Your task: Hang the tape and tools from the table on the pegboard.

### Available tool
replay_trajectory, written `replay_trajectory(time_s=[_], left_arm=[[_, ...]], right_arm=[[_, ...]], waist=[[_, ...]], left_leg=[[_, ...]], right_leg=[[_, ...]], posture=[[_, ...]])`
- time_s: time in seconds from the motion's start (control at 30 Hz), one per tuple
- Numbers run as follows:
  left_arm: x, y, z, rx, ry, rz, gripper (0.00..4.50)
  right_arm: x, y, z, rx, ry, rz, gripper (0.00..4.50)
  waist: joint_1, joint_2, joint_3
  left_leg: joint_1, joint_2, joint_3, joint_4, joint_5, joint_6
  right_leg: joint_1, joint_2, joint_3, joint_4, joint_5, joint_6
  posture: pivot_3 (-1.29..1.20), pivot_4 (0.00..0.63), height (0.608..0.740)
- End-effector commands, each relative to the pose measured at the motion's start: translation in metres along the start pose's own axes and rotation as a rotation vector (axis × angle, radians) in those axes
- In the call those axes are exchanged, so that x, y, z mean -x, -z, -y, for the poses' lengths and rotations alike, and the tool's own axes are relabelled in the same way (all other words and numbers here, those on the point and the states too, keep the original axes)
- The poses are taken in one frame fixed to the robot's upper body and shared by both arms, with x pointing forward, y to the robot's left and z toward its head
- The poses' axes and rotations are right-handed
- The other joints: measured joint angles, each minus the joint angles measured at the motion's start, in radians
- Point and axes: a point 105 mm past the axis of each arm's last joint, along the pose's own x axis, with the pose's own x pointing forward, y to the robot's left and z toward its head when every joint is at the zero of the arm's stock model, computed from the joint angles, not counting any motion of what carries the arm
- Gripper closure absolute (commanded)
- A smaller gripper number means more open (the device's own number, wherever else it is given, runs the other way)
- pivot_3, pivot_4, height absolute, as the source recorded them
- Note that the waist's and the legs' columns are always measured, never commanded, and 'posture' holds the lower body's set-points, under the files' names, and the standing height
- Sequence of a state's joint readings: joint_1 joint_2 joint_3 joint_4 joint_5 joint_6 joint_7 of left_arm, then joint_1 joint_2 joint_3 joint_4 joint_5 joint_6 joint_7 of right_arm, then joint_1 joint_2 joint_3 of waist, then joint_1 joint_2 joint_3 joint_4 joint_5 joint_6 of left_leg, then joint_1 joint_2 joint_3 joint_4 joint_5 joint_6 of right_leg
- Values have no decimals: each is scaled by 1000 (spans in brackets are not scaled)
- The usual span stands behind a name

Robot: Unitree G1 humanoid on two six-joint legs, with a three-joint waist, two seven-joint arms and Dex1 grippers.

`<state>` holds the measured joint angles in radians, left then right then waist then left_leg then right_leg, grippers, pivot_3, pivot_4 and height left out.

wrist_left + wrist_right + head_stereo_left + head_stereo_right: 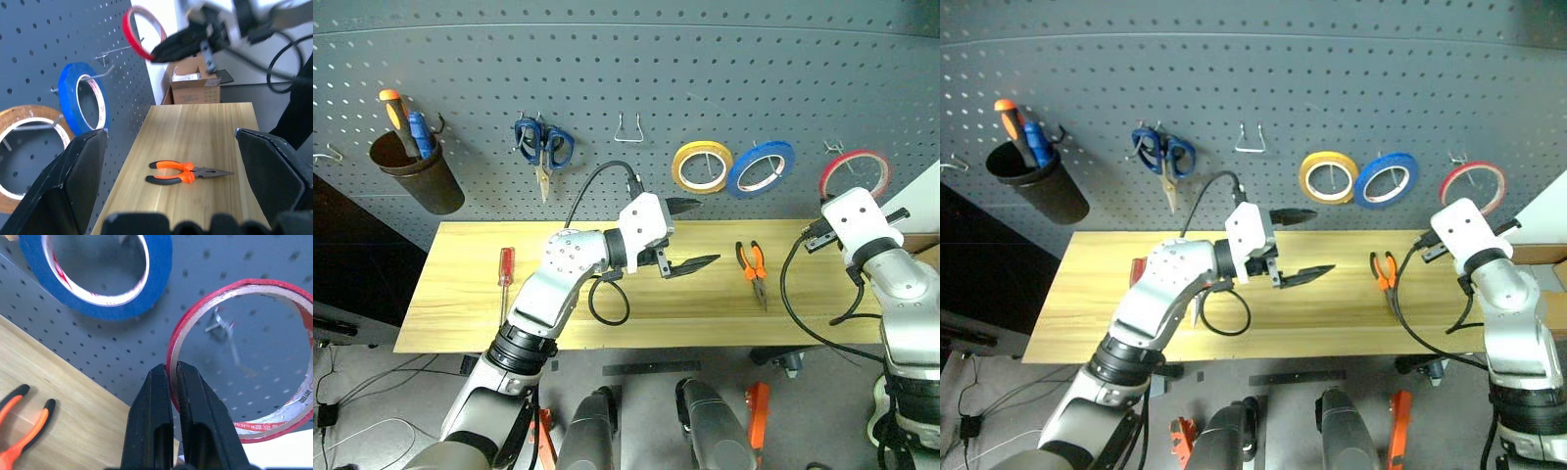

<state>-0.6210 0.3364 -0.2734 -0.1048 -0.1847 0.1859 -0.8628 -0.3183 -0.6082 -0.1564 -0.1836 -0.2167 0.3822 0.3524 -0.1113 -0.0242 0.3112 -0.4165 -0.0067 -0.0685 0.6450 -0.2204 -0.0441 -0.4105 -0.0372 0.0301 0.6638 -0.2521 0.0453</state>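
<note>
Right pincer: fingers pressed together on the rim of the red tape ring, held against the pegboard at the right of the head view, a metal hook seen through the ring's hollow.
Left pincer: fingers spread wide, nothing between them, hanging over the middle of the worktop.
Pliers: orange-and-black handles, flat on the worktop right of centre.
Screwdriver: red handle, lying on the worktop's left part.
Pegboard, left to right: black cup with tools, blue-handled scissors, empty hook, yellow roll, blue roll.
</note>
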Motion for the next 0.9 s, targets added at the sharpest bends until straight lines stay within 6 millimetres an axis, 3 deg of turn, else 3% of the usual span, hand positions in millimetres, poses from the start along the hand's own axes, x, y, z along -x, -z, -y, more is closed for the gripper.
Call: replay_trajectory(time_s=[0.03,0.27,0.37,0.57,0.7,0.9], left_arm=[[-3,-13,-4,-36,-16,43,0],[-7,-18,-6,-13,-45,78,0],[-7,-17,-8,28,-73,85,0],[2,0,-23,88,-159,21,0],[32,34,-40,85,-218,-140,0],[54,51,-53,99,-242,-231,0]], right_arm=[[-8,-7,10,-39,32,66,4469],[-12,-4,-5,-165,-8,85,4469],[-4,0,-12,-218,-12,64,3857],[21,9,-33,-320,-28,-35,1850],[31,23,-75,-442,-65,-253,517],[10,37,-108,-559,-143,-476,517]], waist=[[-1,0,0],[-2,0,0],[-1,0,0],[-2,0,0],[-10,0,0],[-16,0,0]], left_leg=[[0,0,1,0,0,0],[1,0,5,0,-1,1],[1,0,6,0,-1,2],[1,0,7,1,-1,2],[2,1,8,0,-1,2],[1,1,13,2,0,3]], right_leg=[[0,0,1,0,0,0],[-1,0,5,0,1,1],[-1,0,6,0,1,1],[-2,0,8,1,1,2],[-3,3,9,3,1,2],[-11,1,14,12,1,3]], posture=[[-212,281,740],[-212,285,740],[-215,285,740],[-217,287,740],[-215,290,740],[-202,287,740]])
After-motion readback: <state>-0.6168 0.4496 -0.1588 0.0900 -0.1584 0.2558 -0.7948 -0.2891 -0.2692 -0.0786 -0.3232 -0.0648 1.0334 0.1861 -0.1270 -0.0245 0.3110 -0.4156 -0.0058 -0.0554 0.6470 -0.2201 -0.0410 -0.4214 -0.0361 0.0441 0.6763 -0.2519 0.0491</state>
